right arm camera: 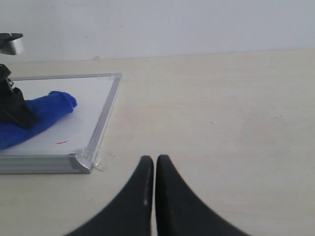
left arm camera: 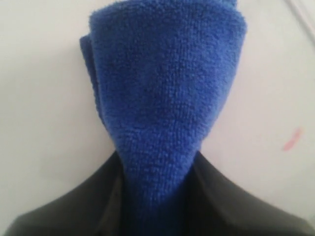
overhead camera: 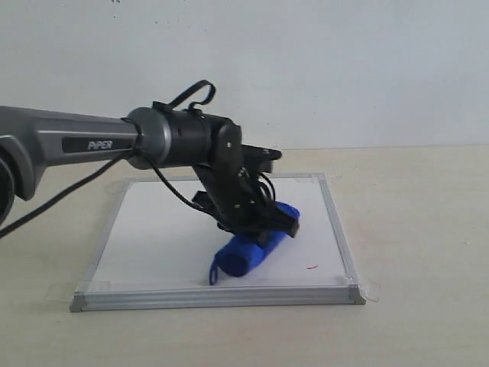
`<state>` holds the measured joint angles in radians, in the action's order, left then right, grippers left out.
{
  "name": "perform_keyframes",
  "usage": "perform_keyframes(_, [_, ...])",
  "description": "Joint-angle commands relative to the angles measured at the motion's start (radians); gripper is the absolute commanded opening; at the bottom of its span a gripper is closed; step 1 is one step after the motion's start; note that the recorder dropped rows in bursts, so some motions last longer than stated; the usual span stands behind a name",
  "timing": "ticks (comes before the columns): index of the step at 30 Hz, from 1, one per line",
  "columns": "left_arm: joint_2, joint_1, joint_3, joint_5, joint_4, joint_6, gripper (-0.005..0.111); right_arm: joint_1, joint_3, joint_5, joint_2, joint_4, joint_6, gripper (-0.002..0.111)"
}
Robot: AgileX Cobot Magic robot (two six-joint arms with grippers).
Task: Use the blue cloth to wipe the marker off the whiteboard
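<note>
The whiteboard (overhead camera: 160,245) lies flat on the table, silver-framed, with tape tabs at its corners. My left gripper (overhead camera: 263,222) is shut on the blue cloth (overhead camera: 248,248), a fuzzy roll pressed onto the board's right half, its small loop at the near end. Only a short red dash of marker (overhead camera: 312,267) shows, near the front right corner. Up close, the blue cloth (left arm camera: 162,93) fills the left wrist view, pinched between the dark fingers (left arm camera: 231,196), with the marker (left arm camera: 292,138) beside it. My right gripper (right arm camera: 155,160) is shut and empty over bare table, right of the whiteboard (right arm camera: 106,115).
The left arm (overhead camera: 84,145) reaches in from the left over the board, trailing a black cable. A pale wall stands behind the beige table (overhead camera: 412,229). The board's taped corner (right arm camera: 83,162) lies just ahead of the right gripper.
</note>
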<state>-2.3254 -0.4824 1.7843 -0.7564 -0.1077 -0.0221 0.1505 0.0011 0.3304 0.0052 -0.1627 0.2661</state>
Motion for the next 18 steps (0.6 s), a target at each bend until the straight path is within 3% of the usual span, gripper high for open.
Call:
perform_keyframes(1, [-0.007,0.112,-0.005,-0.028,0.081,-0.049,0.004,-0.002,-0.001,-0.008,-0.005,0.001,-0.004,0.001])
perform_keyframes(5, [-0.007,0.181,-0.005,-0.079,0.217,-0.139,0.004,-0.002,-0.001,-0.008,-0.005,0.001,-0.004,0.001])
perform_keyframes(10, [-0.007,0.205,-0.005,-0.156,0.408,-0.251,0.004,-0.002,-0.001,-0.008,-0.005,0.001,-0.004,0.001])
perform_keyframes(15, [-0.007,0.165,-0.005,-0.148,0.352,-0.208,0.004,-0.002,-0.001,-0.008,-0.005,0.001,-0.004,0.001])
perform_keyframes(18, [-0.007,0.104,-0.005,-0.118,0.264,-0.127,0.004,-0.002,-0.001,-0.008,-0.005,0.001,-0.004,0.001])
